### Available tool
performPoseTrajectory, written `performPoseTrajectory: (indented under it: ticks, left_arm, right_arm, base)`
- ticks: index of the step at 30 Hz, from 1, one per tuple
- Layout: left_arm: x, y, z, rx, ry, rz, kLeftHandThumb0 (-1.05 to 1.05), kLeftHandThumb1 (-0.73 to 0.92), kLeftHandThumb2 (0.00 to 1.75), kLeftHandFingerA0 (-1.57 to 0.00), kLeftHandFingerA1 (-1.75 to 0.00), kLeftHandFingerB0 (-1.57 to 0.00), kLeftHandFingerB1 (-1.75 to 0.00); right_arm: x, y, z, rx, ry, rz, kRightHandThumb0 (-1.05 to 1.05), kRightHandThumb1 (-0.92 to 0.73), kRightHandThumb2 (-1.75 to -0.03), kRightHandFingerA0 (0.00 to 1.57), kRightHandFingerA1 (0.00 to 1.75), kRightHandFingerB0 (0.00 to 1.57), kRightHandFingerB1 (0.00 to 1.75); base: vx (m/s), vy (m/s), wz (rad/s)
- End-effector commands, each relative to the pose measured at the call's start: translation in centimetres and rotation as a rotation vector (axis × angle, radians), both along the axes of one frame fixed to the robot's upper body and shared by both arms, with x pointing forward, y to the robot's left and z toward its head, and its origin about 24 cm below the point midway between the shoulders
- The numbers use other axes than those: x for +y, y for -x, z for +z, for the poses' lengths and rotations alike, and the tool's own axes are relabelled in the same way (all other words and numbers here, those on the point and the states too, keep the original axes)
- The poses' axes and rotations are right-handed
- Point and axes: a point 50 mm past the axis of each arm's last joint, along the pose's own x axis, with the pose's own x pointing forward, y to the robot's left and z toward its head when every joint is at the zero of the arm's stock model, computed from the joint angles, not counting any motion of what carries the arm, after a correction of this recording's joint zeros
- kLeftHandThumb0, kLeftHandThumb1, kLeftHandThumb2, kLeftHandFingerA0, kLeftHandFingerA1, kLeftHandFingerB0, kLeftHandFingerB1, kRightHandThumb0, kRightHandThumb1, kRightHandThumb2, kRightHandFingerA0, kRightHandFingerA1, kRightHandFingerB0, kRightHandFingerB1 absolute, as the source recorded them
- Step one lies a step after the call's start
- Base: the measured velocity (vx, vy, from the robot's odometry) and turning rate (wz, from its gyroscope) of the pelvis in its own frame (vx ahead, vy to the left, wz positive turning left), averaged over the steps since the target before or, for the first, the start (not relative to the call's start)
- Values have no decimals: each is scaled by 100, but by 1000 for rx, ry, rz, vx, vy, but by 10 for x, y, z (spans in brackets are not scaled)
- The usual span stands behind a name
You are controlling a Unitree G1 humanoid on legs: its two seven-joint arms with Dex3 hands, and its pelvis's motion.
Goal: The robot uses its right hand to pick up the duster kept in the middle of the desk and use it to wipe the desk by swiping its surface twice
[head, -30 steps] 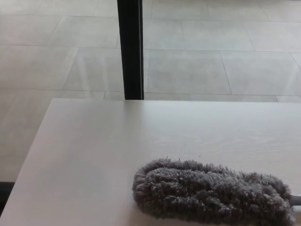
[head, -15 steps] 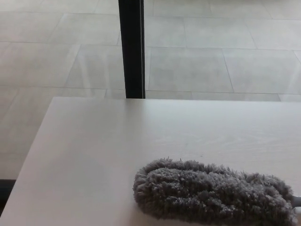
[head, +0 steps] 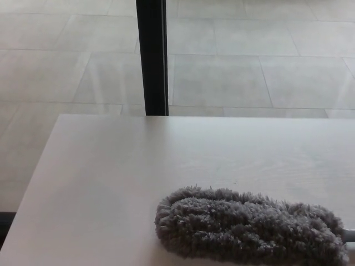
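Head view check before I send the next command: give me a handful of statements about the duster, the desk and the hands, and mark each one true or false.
1. The duster lies flat on the desk. True.
2. The right hand is closed around the duster. False: no robot hand shows in this view, and nothing grips the duster.
3. The duster's fluffy head is grey. True.
4. The duster sits at the far edge of the desk, next to the black post. False: it lies at the near edge, toward the right, well apart from the post.
5. A cloth lies on the desk beside the duster. False: the duster is the only thing visible on the desk.
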Motion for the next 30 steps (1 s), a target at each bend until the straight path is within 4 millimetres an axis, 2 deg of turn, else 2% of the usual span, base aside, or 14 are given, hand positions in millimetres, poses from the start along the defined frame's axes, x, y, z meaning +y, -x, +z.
performPoseTrajectory:
  ticks: [1, 7, 8, 16, 17, 19, 26, 27, 29, 30]
  left_arm:
    - [6, 4, 5, -6, 11, 19, -67, 86, 66, -39, -57, -32, -42]
    - [6, 4, 5, 1, 2, 19, -67, 86, 65, -41, -59, -34, -42]
    - [7, 3, 6, 12, -13, 3, -68, 86, 66, -43, -58, -33, -42]
    - [5, 3, 5, -1, 8, 8, -67, 86, 65, -39, -60, -33, -43]
    - [5, 2, 5, -12, 16, 32, -67, 84, 65, -40, -61, -33, -43]
    - [5, 1, 5, -11, 16, 28, -67, 85, 65, -40, -60, -31, -43]
    - [6, 0, 6, -5, 6, 35, -64, 84, 65, -41, -61, -36, -44]
    - [6, 0, 5, 2, 2, 27, -64, 85, 65, -42, -60, -36, -44]
    - [6, 0, 5, 5, 3, 18, -63, 86, 65, -41, -60, -35, -44]
    - [6, 0, 5, 9, 0, 4, -64, 86, 65, -41, -60, -35, -44]
  right_arm:
    - [66, 1, -22, 48, 312, 315, -77, -69, -62, 20, 46, 24, 30]
    - [71, 1, -37, 116, 399, 342, -80, -71, -62, 15, 48, 19, 31]
    - [72, 0, -45, 160, 443, 367, -83, -74, -63, 13, 49, 17, 32]
    - [71, 0, -53, 196, 520, 390, -82, -73, -63, 12, 51, 16, 32]
    - [70, -3, -54, 196, 563, 388, -40, -37, -101, 1, 53, 0, 50]
    - [70, -4, -54, 198, 590, 390, -40, -38, -101, 1, 53, 0, 50]
    - [66, -1, -58, 201, 778, 453, -39, -39, -99, 2, 53, 0, 49]
    - [63, -1, -60, 196, 801, 451, -72, -53, -87, 6, 52, 14, 45]
    - [61, 0, -62, 188, 806, 448, -67, -52, -87, 7, 53, 16, 46]
    - [59, 0, -63, 178, 806, 442, -59, -69, -60, 13, 51, 25, 36]
  base:
    - [0, 0, 0]
    - [0, 0, 0]
    - [0, 0, 0]
    - [0, 0, 0]
    - [0, 0, 0]
    - [0, 0, 0]
    - [0, 0, 0]
    - [0, 0, 0]
    - [0, 0, 0]
    - [0, 0, 0]
